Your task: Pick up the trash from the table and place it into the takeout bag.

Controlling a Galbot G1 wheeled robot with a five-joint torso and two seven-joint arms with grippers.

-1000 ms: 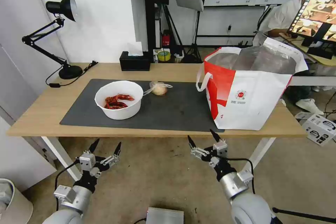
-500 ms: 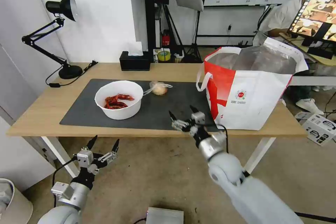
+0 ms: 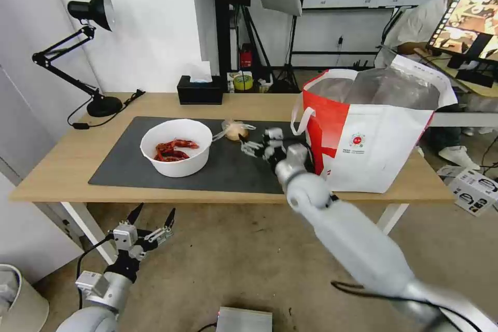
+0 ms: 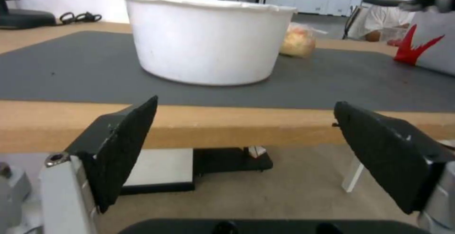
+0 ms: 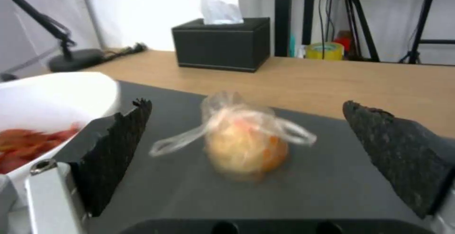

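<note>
Within the last second we have brought the right gripper (image 3: 252, 143) up from below the front edge of the table (image 3: 57, 166) and out over the dark mat (image 3: 259, 166); it now hangs just beside the small clear bag (image 3: 236, 130), not touching it, with its jaws spread wide. In the right wrist view the yellowish lump in that bag (image 5: 246, 143) sits centred between the two open pads (image 5: 121, 145), so we judge the approach to be lined up and the grasp not yet made. The left gripper (image 3: 147, 224) has stayed low in front of the table edge, jaws likewise spread, idle. The white bowl (image 3: 176, 146) of red shells rests on the mat to the left of the small bag, near it but apart; we note its rim as the closest obstruction to the left-hand pad. The takeout bag (image 3: 373, 135) stands open at the table's right end, its near wall close behind the right arm, which leaves little side room for the elbow. Open mat lies between the small bag and the tote, giving a clear lane for a carry. The black tissue box (image 3: 199, 91) sits well back near the rear edge, out of the working area. Nothing has yet gone into the tote that we can confirm.
</note>
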